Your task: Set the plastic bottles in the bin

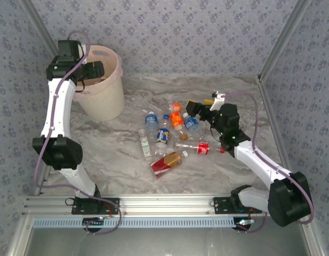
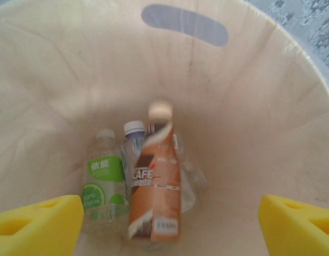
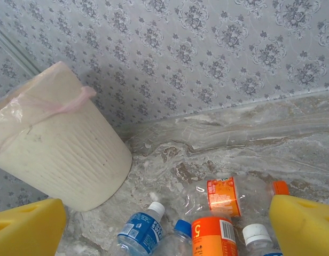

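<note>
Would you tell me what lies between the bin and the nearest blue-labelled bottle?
Bare tabletop separates the bin and that bottle, in the top external view.

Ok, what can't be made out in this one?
- Top external: the bin's contents, hidden by the left gripper over it.
- Left wrist: the brown coffee bottle is blurred, so resting or mid-air is unclear; it covers most of the clear bottle behind.
- Right wrist: the nearest orange-label bottle, cut off by the bottom edge.
</note>
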